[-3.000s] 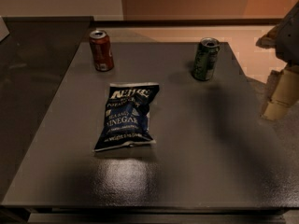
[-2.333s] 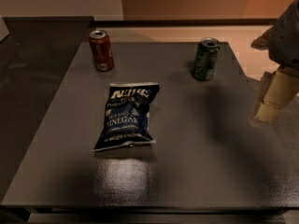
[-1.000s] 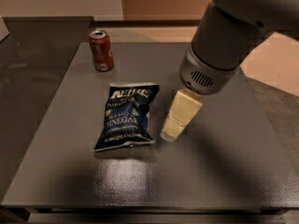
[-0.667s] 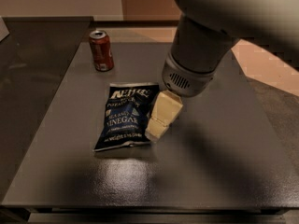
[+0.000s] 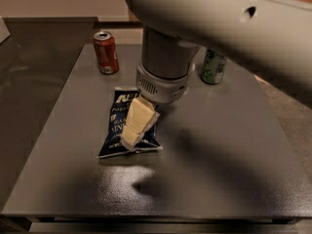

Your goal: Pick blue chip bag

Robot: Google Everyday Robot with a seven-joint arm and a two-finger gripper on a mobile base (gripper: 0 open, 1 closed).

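Gripper [image 5: 130, 140] right over blue chip bag [image 5: 115, 126], grip state can't tell, red can [image 5: 106, 52] far-left, green can [image 5: 213, 67] far-right.

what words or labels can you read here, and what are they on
blue chip bag: white lettering, partly covered by the hand, which sits over the bag's middle; the letters left showing are too blurred to read.
red can: nothing legible.
green can: markings too blurred to read.
No text can be quoted.
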